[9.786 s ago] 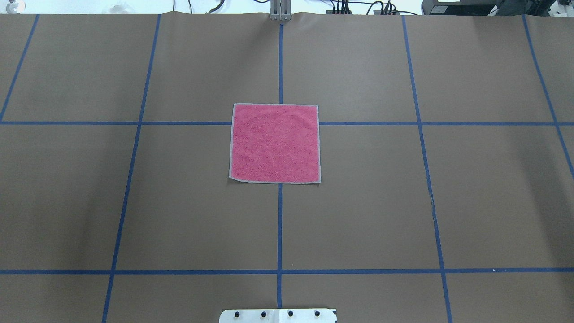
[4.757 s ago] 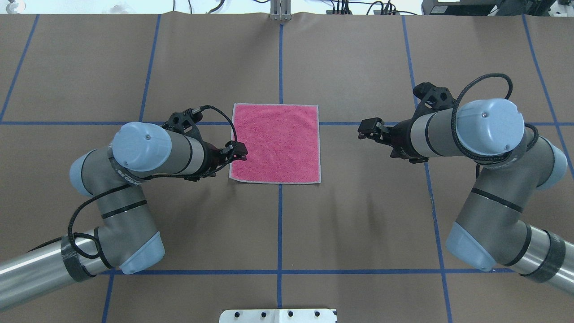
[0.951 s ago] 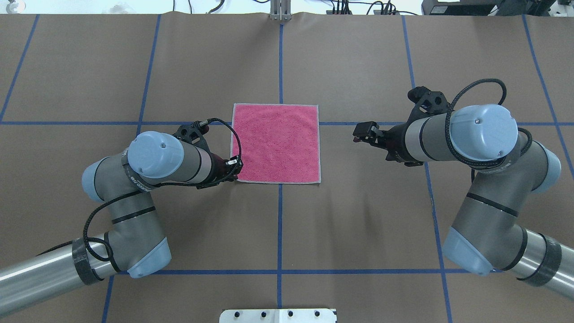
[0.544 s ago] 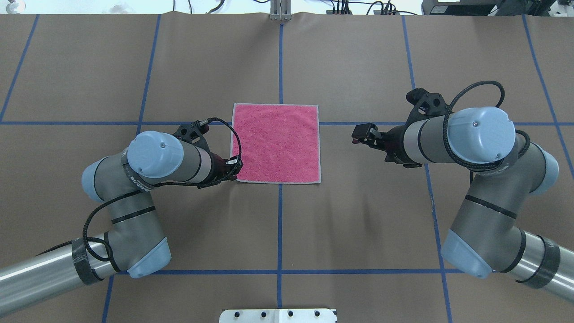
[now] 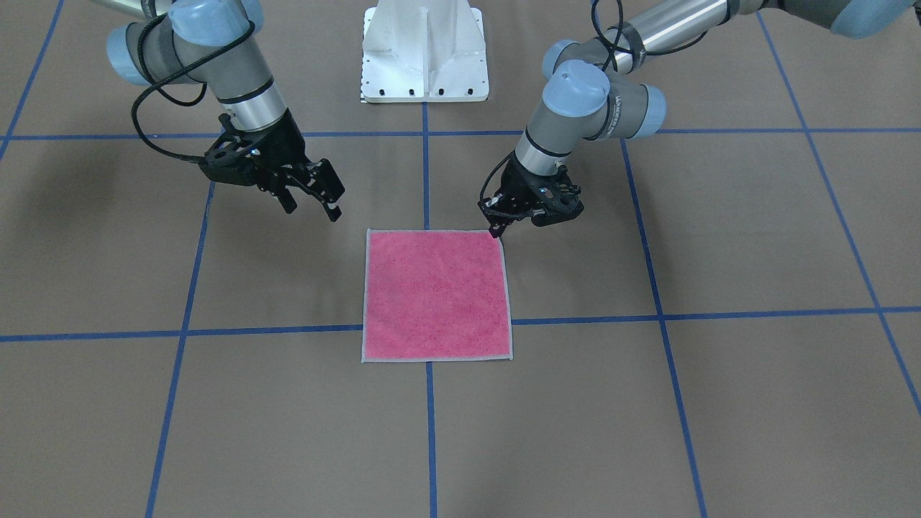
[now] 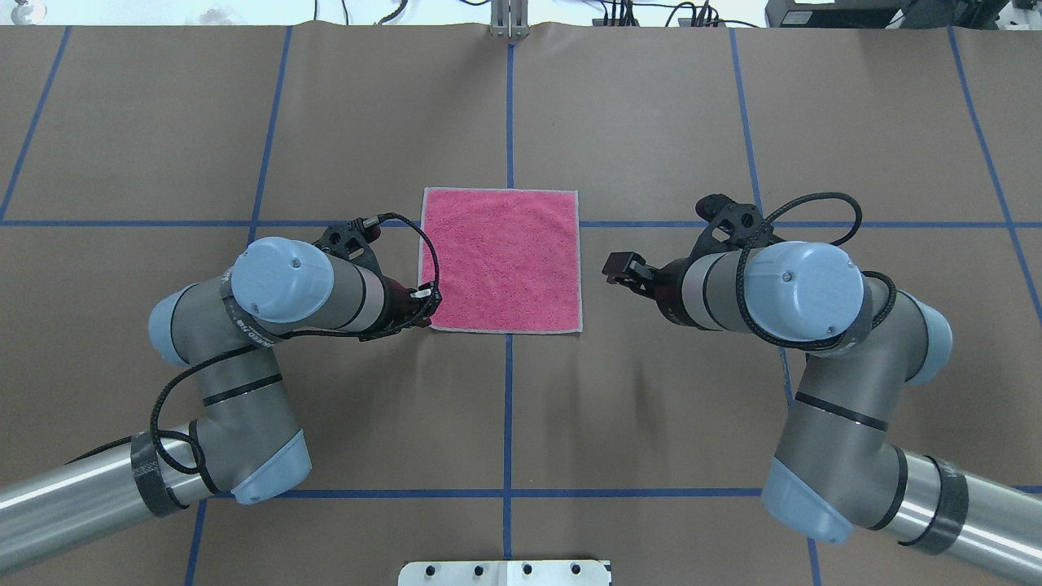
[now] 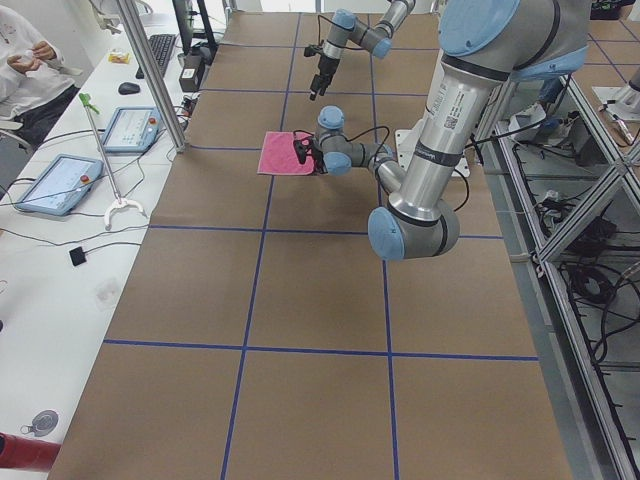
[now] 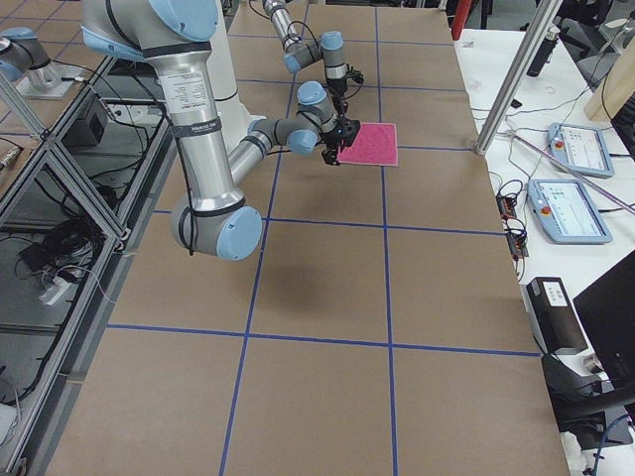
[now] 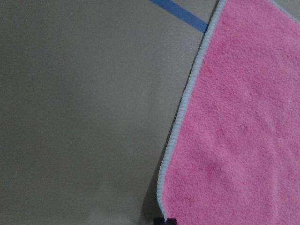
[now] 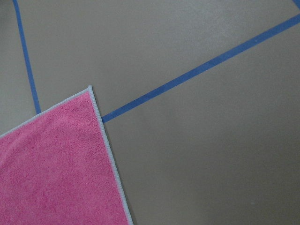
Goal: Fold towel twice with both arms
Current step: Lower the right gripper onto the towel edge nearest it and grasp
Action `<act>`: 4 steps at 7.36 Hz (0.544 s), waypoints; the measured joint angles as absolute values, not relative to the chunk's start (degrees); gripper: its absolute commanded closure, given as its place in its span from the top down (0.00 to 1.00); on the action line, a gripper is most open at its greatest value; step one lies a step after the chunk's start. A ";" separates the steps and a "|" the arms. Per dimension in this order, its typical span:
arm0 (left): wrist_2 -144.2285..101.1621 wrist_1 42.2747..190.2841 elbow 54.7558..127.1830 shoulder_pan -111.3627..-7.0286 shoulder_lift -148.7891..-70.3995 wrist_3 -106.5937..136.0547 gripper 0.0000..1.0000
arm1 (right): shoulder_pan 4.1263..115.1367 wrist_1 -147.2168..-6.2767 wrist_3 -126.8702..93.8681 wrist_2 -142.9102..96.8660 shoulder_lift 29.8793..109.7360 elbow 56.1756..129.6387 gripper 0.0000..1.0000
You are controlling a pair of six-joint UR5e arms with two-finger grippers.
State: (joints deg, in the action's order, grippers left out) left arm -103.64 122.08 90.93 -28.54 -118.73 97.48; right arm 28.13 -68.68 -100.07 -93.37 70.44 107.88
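The towel lies flat and pink face up in the middle of the table; it also shows in the overhead view. My left gripper is down at the towel's corner nearest the robot on its left side, its fingers drawn together on that corner. The left wrist view shows the towel's grey edging with a dark fingertip at the bottom. My right gripper is open and empty, held above the table just right of the towel. The right wrist view shows a towel corner.
The table is brown paper with blue tape grid lines. The white pedestal base stands at the robot's side. A metal post is at the far edge. Tablets and cables lie on a side desk.
My right arm has swung in toward the towel, and its gripper is closer to the towel's right edge. My left arm has stayed still at the corner for the last second.
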 measured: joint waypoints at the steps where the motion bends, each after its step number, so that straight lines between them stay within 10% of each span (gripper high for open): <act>1: -103.63 122.08 90.99 -28.54 -118.74 97.47 0.00 | 26.68 -70.03 -101.77 -91.59 68.46 106.34 0.89; 4: -103.63 122.08 91.12 -28.56 -118.74 97.47 0.00 | 24.41 -70.87 -104.53 -88.10 63.21 100.21 0.74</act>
State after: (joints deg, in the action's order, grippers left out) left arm -103.63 122.08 91.12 -28.56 -118.74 97.47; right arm 24.41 -70.87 -104.53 -88.10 63.21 100.21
